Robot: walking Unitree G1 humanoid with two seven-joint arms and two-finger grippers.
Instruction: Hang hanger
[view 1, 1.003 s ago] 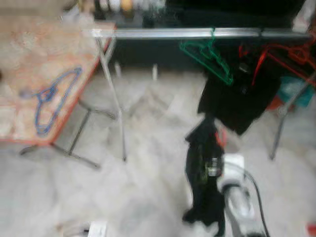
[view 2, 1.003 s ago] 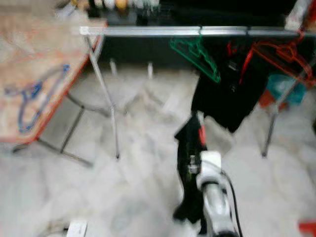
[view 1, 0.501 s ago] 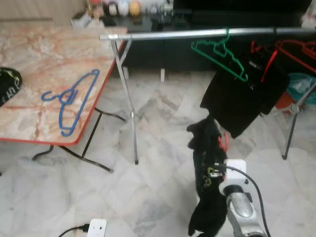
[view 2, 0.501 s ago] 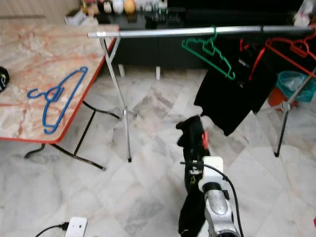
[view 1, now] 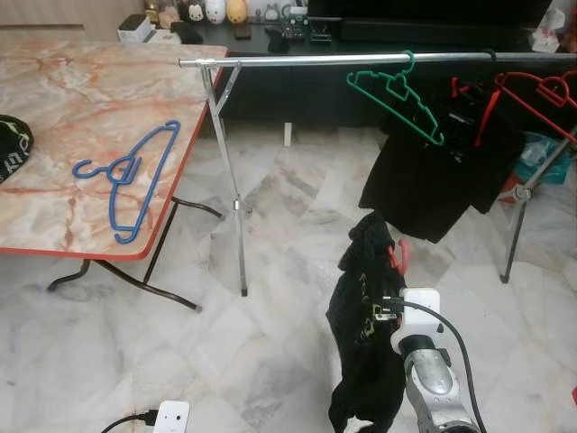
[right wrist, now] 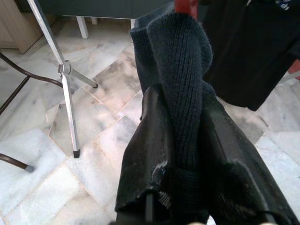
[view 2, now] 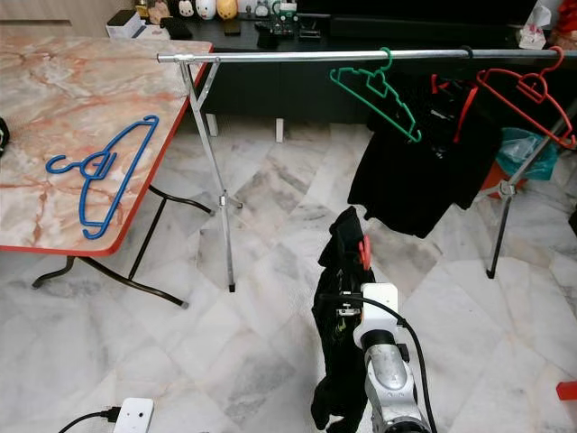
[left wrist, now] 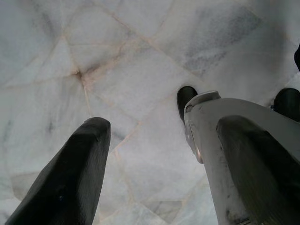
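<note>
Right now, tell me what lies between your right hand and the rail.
A black garment and a green hanger hanging from the rail, and some marble floor, in the eye views; the right hand grips a dark garment on a red hanger, short of the rail.

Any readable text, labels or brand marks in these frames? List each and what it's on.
No text can be read here.
Yellow-green print on the dark knit garment clamped in the right gripper: too small to read.
Pale marking on the black item at the marble table's edge: too blurred to read.

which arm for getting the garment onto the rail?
Right, likely. The right gripper is shut on the dark garment with its red hanger, below the rail. The left gripper hangs over floor.
</note>
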